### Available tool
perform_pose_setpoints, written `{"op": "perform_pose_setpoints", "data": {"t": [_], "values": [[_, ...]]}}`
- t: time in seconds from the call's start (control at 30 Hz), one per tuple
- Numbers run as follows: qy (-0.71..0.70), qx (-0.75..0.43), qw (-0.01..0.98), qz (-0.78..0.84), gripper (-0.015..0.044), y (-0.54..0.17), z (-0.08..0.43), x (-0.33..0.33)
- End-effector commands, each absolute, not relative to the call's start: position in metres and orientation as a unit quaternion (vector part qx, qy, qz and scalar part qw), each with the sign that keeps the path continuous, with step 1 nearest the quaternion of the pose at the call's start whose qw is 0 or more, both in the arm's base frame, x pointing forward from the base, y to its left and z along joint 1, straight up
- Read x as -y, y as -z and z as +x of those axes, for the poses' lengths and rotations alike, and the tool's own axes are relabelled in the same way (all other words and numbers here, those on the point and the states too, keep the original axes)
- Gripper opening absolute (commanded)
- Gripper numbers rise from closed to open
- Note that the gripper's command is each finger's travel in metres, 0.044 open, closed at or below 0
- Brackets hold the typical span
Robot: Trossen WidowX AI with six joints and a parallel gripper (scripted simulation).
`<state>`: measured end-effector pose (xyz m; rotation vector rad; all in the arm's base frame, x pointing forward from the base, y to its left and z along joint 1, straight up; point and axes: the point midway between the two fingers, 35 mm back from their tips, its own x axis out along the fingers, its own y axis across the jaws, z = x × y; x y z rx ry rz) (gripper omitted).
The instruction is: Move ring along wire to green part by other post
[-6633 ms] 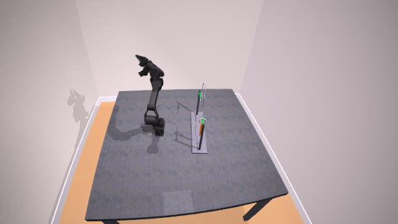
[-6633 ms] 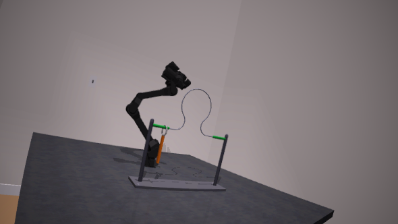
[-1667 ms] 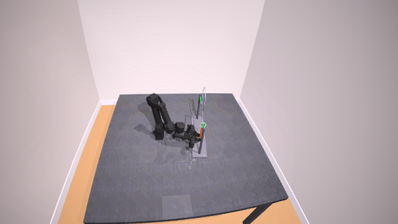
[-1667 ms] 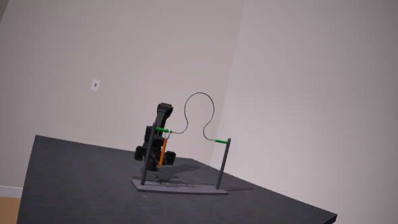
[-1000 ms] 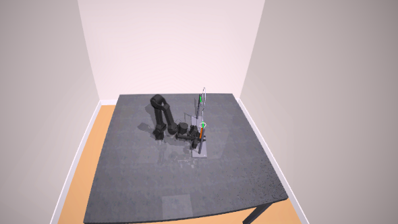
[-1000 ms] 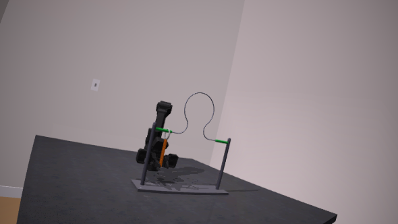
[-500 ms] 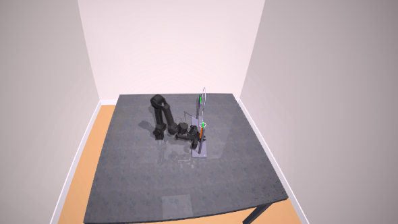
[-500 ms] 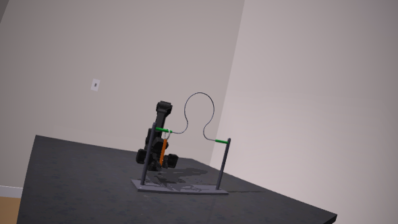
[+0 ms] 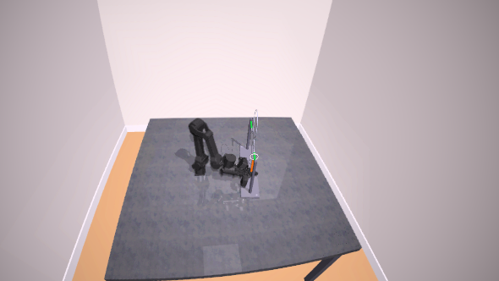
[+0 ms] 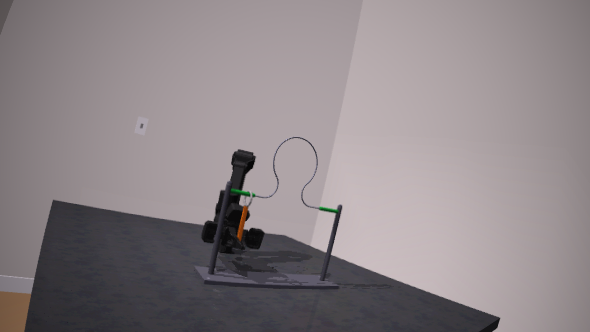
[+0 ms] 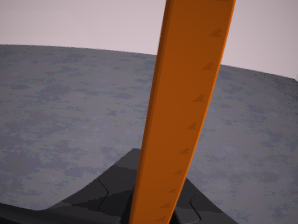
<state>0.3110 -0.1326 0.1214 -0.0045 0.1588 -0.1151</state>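
The ring [image 9: 250, 157] [image 10: 252, 198] hangs around the wire on the green part [image 10: 237, 191], near that part's inner end, beside the near post [image 9: 251, 184] [image 10: 219, 237], which is the left one in the exterior view. Its orange handle [image 9: 252, 165] [image 10: 243, 222] [image 11: 177, 95] points down, slightly tilted. My gripper [image 9: 253, 173] [image 10: 240, 241] [image 11: 145, 159] is shut on the lower part of the handle. The handle's lower end is hidden in the wrist view. The other green part [image 9: 251, 124] [image 10: 328, 210] is by the far post [image 9: 248, 137] [image 10: 330, 245].
The thin grey wire [image 10: 296, 137] dips beside the ring, rises into a tall round loop between the posts, then dips to the other green part. Both posts stand on a flat base plate [image 9: 249, 195] [image 10: 270, 285] on the dark table [image 9: 169, 228] [image 10: 125, 280].
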Motion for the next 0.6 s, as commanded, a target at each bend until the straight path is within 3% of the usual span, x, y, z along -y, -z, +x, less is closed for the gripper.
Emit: {"op": "perform_pose_setpoints", "data": {"t": [0.0,0.57], "values": [[0.058,-0.079,0.995,-0.002,-0.0150,-0.121,0.311,0.133],[0.060,-0.078,0.995,-0.002,-0.0150,-0.134,0.311,0.132]]}}
